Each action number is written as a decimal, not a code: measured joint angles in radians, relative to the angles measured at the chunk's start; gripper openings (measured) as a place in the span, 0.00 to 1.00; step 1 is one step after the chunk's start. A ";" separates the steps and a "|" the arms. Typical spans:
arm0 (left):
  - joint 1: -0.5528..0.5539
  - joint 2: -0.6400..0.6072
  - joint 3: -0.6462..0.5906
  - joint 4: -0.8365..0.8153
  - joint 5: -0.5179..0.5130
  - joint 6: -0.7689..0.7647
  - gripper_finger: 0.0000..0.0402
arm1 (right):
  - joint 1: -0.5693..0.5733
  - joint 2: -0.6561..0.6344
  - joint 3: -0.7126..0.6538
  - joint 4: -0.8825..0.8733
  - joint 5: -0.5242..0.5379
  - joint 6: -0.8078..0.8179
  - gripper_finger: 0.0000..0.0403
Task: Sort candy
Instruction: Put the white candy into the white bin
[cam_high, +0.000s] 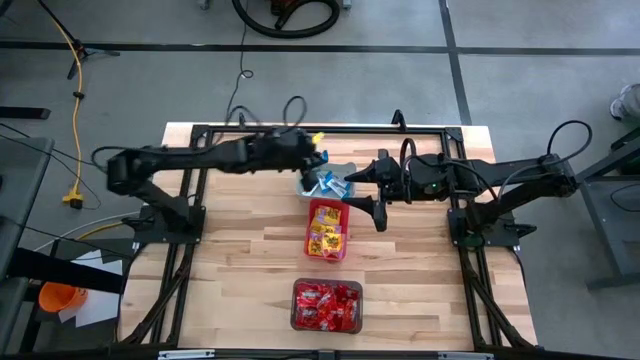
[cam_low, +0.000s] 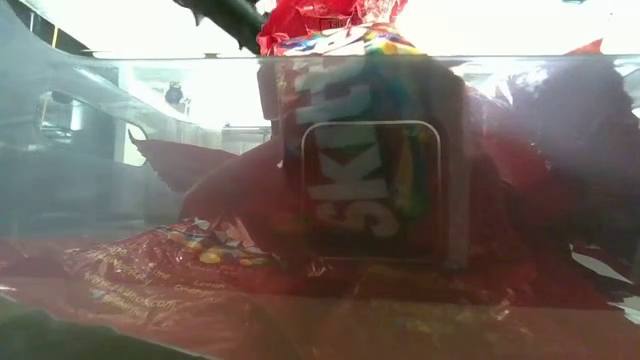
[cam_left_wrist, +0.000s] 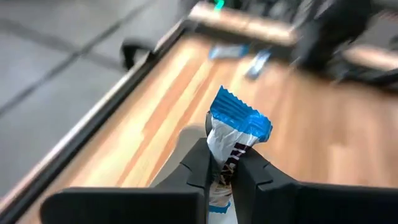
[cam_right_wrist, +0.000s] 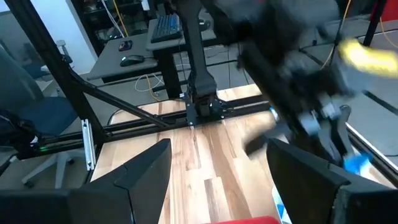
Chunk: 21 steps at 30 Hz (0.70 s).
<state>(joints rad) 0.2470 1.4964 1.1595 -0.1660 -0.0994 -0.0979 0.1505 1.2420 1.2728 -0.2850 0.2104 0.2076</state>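
Observation:
My left gripper (cam_high: 320, 157) (cam_left_wrist: 222, 163) is shut on a blue-and-white candy packet (cam_left_wrist: 235, 124) above the far bin (cam_high: 343, 168), which holds more blue-and-white packets (cam_high: 328, 184). Just to the right of that bin, my right gripper (cam_high: 365, 193) (cam_right_wrist: 217, 162) hovers open with nothing between its fingers. The middle bin (cam_high: 311, 215) holds yellow packets (cam_high: 327, 238). Red packets (cam_high: 327, 305) (cam_low: 370, 190) fill the near bin (cam_high: 295, 305). My left gripper pinches the packet's silver middle part (cam_left_wrist: 219, 148) between its two fingers. The packet runs along the fingers, and its blue crimped end (cam_left_wrist: 241, 115) sticks out past the fingertips. The fingers slant downward from the table's left. The packet is lifted clear of the table.
The three bins stand in a row down the table's middle, from far to near. Bare wood lies on both sides of them. A black frame rail (cam_high: 330, 128) runs along the far edge. The low view looks through the near bin's clear wall (cam_low: 150, 200).

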 joint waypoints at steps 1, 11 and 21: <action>0.014 0.032 0.010 -0.022 -0.008 -0.014 0.06 | 0.000 -0.003 0.000 0.001 0.003 0.000 0.64; 0.041 0.187 0.027 -0.143 0.000 -0.172 0.42 | 0.000 -0.041 0.000 -0.023 0.030 0.000 0.64; 0.048 0.028 0.027 -0.144 0.168 -0.190 0.63 | 0.000 -0.047 0.000 -0.093 0.093 0.000 0.64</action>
<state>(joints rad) 0.2955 1.5245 1.1866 -0.3098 0.0686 -0.2874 0.1505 1.1946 1.2728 -0.3783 0.3034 0.2081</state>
